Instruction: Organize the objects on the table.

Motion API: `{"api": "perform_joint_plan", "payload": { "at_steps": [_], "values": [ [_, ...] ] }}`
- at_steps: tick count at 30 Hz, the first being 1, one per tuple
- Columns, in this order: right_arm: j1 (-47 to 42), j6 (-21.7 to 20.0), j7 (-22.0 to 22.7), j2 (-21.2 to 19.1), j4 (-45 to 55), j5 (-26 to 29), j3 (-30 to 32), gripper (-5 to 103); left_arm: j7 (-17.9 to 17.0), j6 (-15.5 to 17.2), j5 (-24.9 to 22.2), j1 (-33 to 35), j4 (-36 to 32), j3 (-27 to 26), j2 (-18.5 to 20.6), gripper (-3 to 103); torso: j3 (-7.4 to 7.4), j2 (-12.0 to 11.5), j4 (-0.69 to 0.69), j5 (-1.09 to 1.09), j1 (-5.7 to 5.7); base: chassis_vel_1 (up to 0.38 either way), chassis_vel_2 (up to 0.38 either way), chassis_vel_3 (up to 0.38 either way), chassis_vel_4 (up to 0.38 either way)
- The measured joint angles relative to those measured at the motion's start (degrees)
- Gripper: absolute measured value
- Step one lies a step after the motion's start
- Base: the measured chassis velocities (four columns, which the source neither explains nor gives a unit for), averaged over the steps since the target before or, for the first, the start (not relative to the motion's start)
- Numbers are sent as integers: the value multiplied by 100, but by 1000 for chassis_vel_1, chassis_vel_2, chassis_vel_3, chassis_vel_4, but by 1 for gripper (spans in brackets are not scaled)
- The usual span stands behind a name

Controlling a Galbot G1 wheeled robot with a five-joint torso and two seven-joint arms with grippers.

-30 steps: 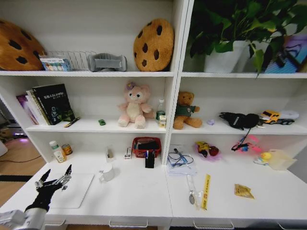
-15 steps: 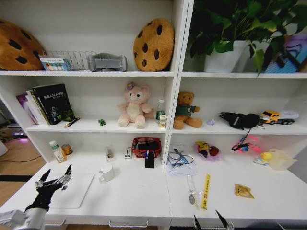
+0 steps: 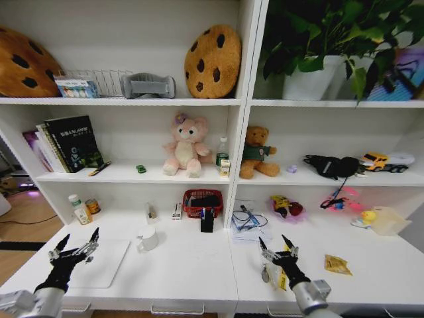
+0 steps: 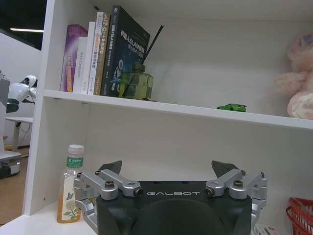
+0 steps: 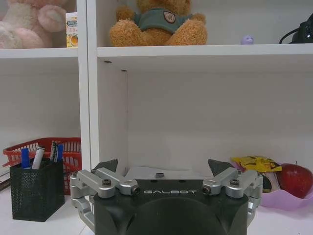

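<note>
The wide white desk (image 3: 192,271) carries the flat silver laptop (image 3: 99,264) at its left front, beside a white mug (image 3: 148,239). Since a second ago the black right gripper (image 3: 278,246) has risen into view over the yellow strip (image 3: 283,265), fingers spread; it partly hides that strip. The black left gripper (image 3: 74,242) hovers unchanged, spread, at the laptop's left edge. The tiny green toy (image 3: 140,169) sits on the shelf above.

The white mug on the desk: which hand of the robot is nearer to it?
Left. The left hand hovers open over the laptop, to the left of the white mug. The right hand, also open, is past the shelf divider, above the yellow strip.
</note>
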Motion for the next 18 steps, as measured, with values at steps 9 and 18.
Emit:
{"api": "perform_joint_plan", "payload": {
  "at_steps": [9, 18],
  "values": [
    [144, 44, 117, 139, -669, -108, 390, 100, 0, 2, 0, 0, 0, 0, 0, 100, -1, 0, -1, -2, 0, 0, 0, 0, 0],
    [820, -373, 1456, 724, -1849, 102, 1184, 100, 0, 2, 0, 0, 0, 0, 0, 100, -1, 1, 0, 1, 0, 0, 0, 0, 0]
  ]
}}
